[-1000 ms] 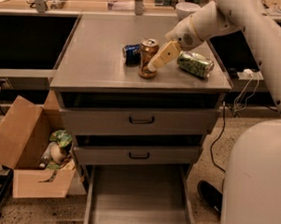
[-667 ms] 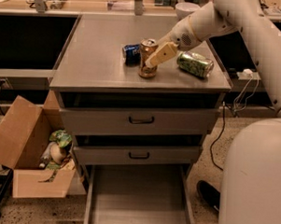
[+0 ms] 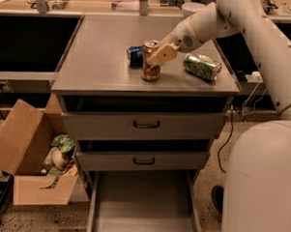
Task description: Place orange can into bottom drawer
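The orange can (image 3: 148,72) stands upright near the front middle of the grey cabinet top (image 3: 99,58). My gripper (image 3: 156,59) reaches in from the upper right and sits against the can's right side, at its upper half, overlapping it in this view. The bottom drawer (image 3: 142,200) is pulled out at floor level below the cabinet, and its flat grey floor is bare.
A blue can (image 3: 134,55) lies just behind the orange can on the left. A green can (image 3: 202,65) lies on its side to the right. Two upper drawers (image 3: 145,123) are nearly closed. An open cardboard box (image 3: 34,166) with rubbish stands on the floor at left. My white base (image 3: 261,186) fills the lower right.
My gripper has moved a little left and closer onto the orange can. The can has shifted slightly left, and the drawers have not moved.
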### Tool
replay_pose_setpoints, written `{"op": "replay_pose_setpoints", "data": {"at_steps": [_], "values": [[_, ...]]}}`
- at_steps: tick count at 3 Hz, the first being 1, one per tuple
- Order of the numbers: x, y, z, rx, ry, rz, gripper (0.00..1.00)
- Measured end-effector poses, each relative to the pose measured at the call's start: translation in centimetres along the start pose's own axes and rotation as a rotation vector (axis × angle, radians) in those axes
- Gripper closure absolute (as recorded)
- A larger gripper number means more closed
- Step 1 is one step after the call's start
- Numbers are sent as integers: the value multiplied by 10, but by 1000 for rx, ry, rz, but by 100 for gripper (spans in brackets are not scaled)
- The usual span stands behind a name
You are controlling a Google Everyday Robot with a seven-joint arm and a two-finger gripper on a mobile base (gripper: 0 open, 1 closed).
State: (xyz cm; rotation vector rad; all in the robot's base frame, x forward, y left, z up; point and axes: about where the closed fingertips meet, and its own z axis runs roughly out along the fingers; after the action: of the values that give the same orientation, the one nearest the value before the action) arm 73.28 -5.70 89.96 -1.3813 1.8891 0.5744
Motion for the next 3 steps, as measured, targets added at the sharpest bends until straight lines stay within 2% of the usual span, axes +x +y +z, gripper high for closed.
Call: {"op": "replay_pose_setpoints", "data": {"at_steps": [1,2,3], "values": [[-19,14,0,-34,-37,-56,96],[-30,38,-20,-52,-56,-108,100],[-25,83,-39,-84,-33,-103,100]]}}
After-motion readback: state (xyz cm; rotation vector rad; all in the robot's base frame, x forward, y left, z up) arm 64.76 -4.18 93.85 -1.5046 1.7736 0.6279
